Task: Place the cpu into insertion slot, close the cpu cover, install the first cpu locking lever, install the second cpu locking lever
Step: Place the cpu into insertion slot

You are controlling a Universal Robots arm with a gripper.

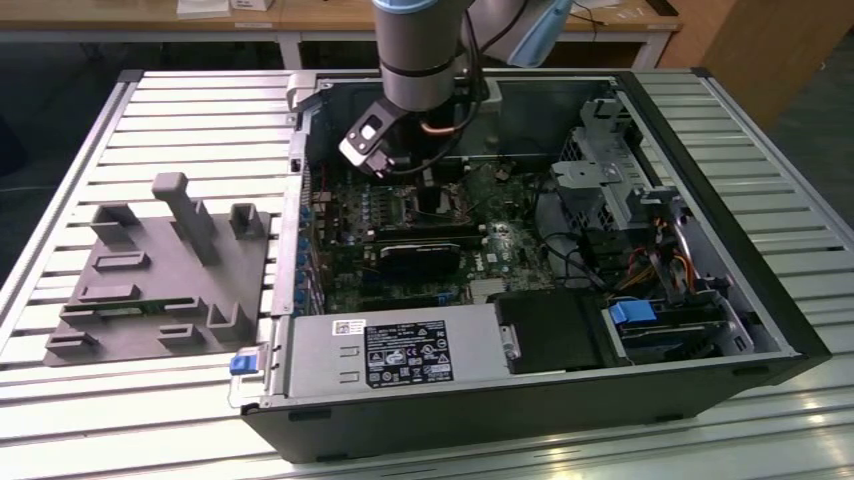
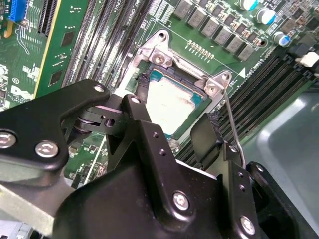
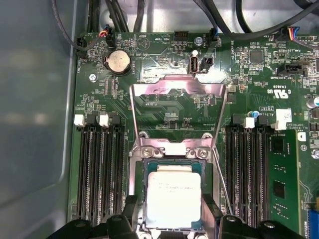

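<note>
Hanging inside an open computer case [image 1: 787, 335] on a slatted worktop [image 1: 200, 110]: one arm's claw [image 3: 169, 221]. Claw spread open, one finger on either side of the chip [image 3: 173, 196], gripping nothing. Chip lying flat in the socket [image 3: 135, 189]. Cover [image 3: 174, 84] swung up off the socket, not closed over the chip. Thin wire lever [image 3: 222, 184] standing free just beside the socket.
</note>
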